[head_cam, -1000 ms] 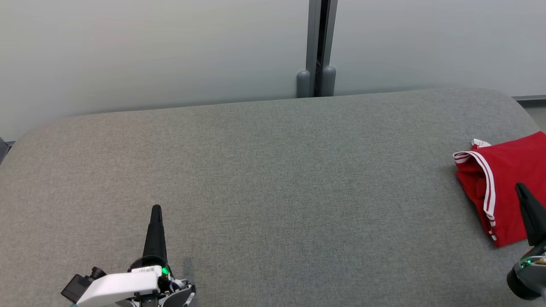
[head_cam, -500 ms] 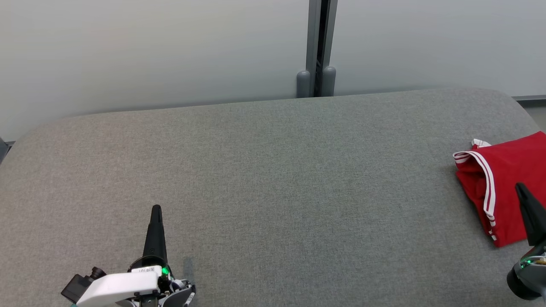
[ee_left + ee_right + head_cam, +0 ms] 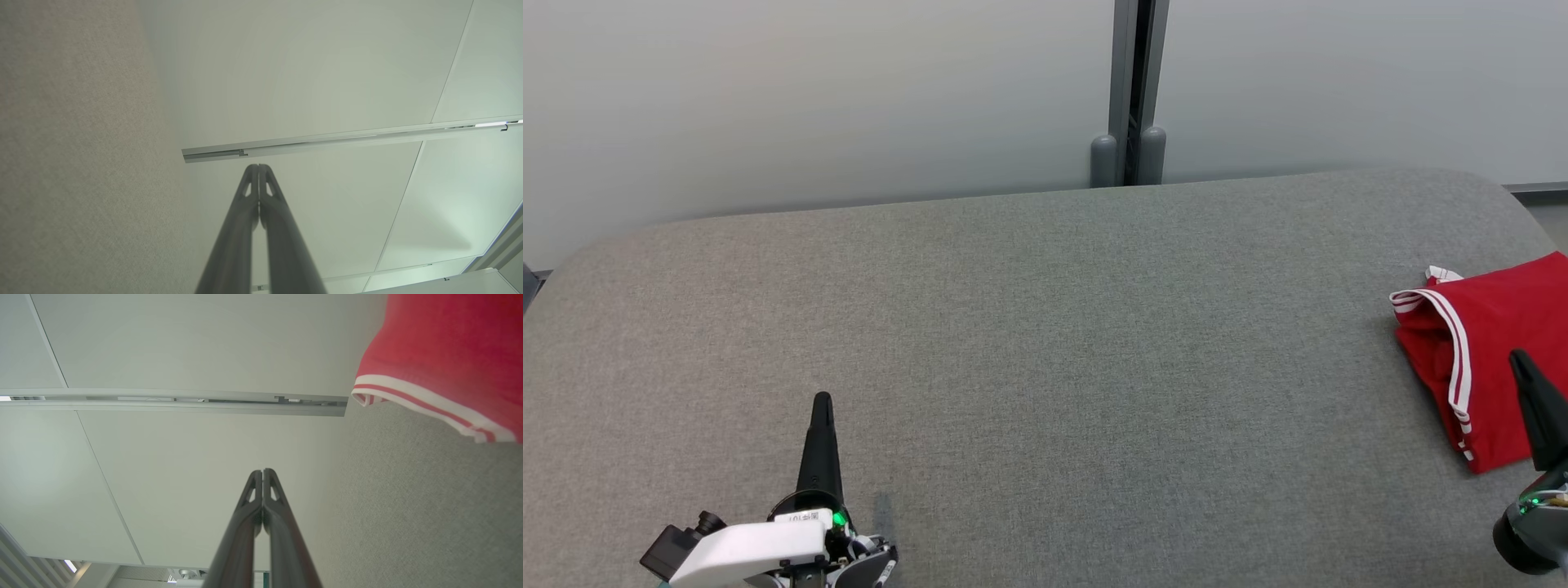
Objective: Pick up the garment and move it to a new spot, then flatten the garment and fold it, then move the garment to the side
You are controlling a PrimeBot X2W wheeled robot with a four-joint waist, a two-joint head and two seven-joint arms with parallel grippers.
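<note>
Head view: the left gripper (image 3: 822, 402) sits at the lower left, its dark fingers pressed into one spike, holding nothing and poised over the bare grey padded table (image 3: 1045, 343). The right gripper (image 3: 1521, 363) rises at the lower right edge, likewise closed and empty. Its tip overlaps the garment (image 3: 1494, 327) in the picture, though I cannot tell whether it touches it. The red garment lies at the far right edge, middle height, as a compact bundle with white striped trim along its left side.

Left wrist view: the two fingers (image 3: 245, 212) meet at their tips with nothing between them, with table cloth at the left and pale wall panels beyond.

Right wrist view: the jaws are closed tip to tip and empty, and the garment fills the upper right corner, apart from them.

Judging by the tidy bundle at the table's side, the last step, moving it aside, looks done. The next move likely calls only for keeping both arms off the fabric.
</note>
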